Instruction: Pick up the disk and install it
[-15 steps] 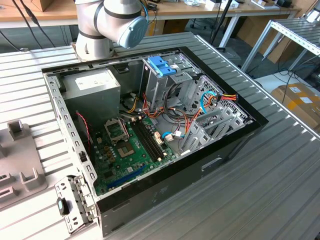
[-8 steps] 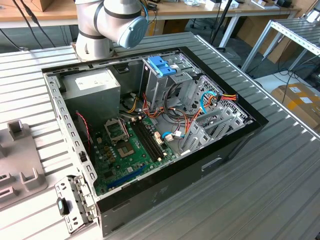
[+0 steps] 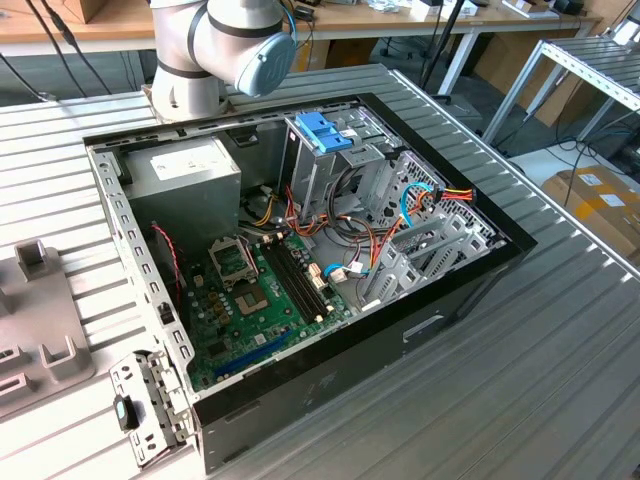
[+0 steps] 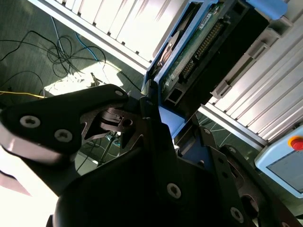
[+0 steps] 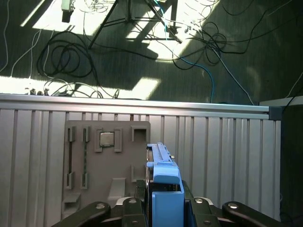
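Note:
The disk (image 5: 163, 182) stands on edge between my black fingers, its bright blue carrier and end tab facing the first wrist view. My gripper (image 5: 163, 201) is shut on it. In the second wrist view the disk (image 4: 203, 42) shows its green circuit board, connector row and blue frame edge, with the gripper (image 4: 163, 118) clamped at its near end. The disk hangs above the ribbed metal table (image 5: 227, 151), close to a grey fixture plate (image 5: 106, 161). The open computer case (image 3: 300, 250) lies on the table in the exterior view, away from the gripper.
Inside the case a tall grey drive cage (image 3: 315, 175) carries a light-blue bracket (image 3: 322, 130), beside bundled cables (image 3: 420, 200) and the motherboard (image 3: 260, 290). The arm's base (image 3: 215, 50) stands behind the case. Loose cables (image 5: 189, 42) cover the floor beyond the table edge.

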You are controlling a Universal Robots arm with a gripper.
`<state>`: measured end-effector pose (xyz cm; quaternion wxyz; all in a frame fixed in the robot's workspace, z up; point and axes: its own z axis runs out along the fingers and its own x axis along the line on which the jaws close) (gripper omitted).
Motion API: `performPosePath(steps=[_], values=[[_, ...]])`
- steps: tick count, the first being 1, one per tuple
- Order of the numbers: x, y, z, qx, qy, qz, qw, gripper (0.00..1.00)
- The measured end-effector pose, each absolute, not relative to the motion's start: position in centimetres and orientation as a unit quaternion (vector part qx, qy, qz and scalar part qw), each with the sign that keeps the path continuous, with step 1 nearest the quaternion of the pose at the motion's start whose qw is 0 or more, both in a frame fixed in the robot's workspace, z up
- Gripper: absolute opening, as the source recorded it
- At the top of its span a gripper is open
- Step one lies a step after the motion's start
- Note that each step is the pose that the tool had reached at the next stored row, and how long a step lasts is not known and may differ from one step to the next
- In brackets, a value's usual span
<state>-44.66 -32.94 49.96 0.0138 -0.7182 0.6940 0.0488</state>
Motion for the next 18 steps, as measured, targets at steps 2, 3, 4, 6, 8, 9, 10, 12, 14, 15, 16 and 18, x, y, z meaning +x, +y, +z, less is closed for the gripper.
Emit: performPosePath(steps=[2,3,4,6,8,9,10,12,14,15,16,18], values=[[-44.67,-32.94,50.03,-0.718,0.694,0.049,0.014,0.37],[-44.66,-32.94,50.09,-0.718,0.694,0.049,0.014,0.37],[-44.66,-32.94,50.11,-0.718,0.694,0.049,0.014,0.37],[-44.66,-32.94,50.18,-0.718,0.694,0.049,0.014,0.37],[-44.66,-32.94,50.25,-0.718,0.694,0.049,0.014,0.37],[-44.66,-32.94,50.28,-0.718,0.694,0.049,0.014,0.37],[-44.66,-32.94,50.31,-0.718,0.694,0.049,0.014,0.37],[-44.66,-32.94,50.37,-0.718,0.694,0.049,0.014,0.37],[-44.66,-32.94,50.44,-0.718,0.694,0.049,0.014,0.37],[-44.66,-32.94,50.47,-0.718,0.694,0.049,0.014,0.37],[-44.66,-32.94,50.51,-0.718,0.694,0.049,0.014,0.37],[-44.66,-32.94,50.59,-0.718,0.694,0.049,0.014,0.37]])
